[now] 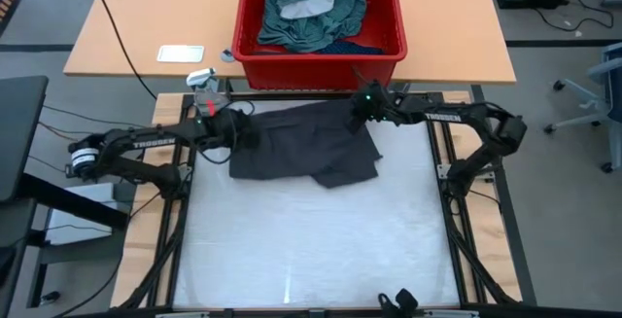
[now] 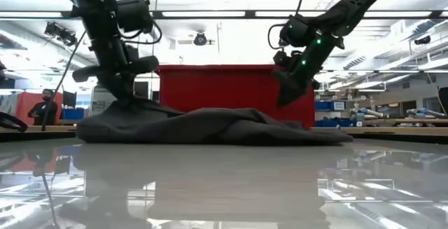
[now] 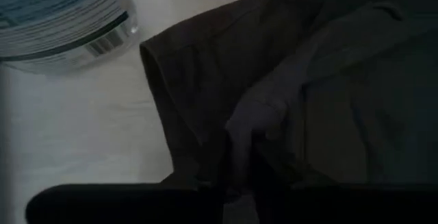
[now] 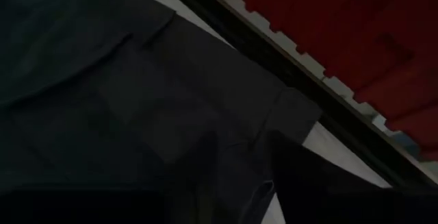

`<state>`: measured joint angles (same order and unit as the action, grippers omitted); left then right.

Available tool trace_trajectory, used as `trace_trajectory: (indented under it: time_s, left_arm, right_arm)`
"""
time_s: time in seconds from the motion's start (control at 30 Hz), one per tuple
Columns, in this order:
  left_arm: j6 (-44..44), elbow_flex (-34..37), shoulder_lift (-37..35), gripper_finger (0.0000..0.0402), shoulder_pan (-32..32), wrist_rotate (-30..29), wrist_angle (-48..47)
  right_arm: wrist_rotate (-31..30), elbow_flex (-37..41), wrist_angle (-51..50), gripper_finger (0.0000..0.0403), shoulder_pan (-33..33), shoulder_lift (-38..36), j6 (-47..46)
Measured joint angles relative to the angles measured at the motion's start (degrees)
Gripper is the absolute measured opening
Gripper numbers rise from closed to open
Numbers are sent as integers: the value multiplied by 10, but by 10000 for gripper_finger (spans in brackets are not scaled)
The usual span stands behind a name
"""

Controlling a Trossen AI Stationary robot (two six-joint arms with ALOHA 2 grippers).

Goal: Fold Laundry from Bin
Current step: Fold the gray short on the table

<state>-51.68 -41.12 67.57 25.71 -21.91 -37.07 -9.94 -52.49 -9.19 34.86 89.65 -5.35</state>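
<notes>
White table (image 1: 311,250), dark grey garment (image 1: 301,148) crumpled, left claw (image 1: 236,135) touching its edge, right claw (image 1: 362,114) above it, openings unclear

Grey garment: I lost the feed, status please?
Left gripper at grey garment's left edge. Right gripper above its far right corner. Bin behind, still loaded.

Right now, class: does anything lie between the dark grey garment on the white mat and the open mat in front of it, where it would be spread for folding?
Nothing visible does. The dark grey garment lies crumpled at the far edge of the mat, just in front of the bin; the mat nearer the camera is bare.
</notes>
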Motion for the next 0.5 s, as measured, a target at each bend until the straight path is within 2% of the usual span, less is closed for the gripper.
trace_trajectory:
  time_s: [0.1, 0.2, 0.4, 0.5]
  left_arm:
    - [-1, 12, 0, 72, 12, 9, -2]
    - [-11, 29, 0, 84, 16, 24, -12]
    - [-44, 41, -1, 115, -5, 92, -26]
    - [-32, 16, -5, 127, -33, 101, -54]
  right_arm:
    - [-26, 0, 7, 158, -13, 0, -18]
    - [-19, 0, 15, 158, -25, 0, -18]
    - [95, -1, 37, 157, -75, 29, -50]
    - [108, -1, 32, 157, -100, 77, -73]
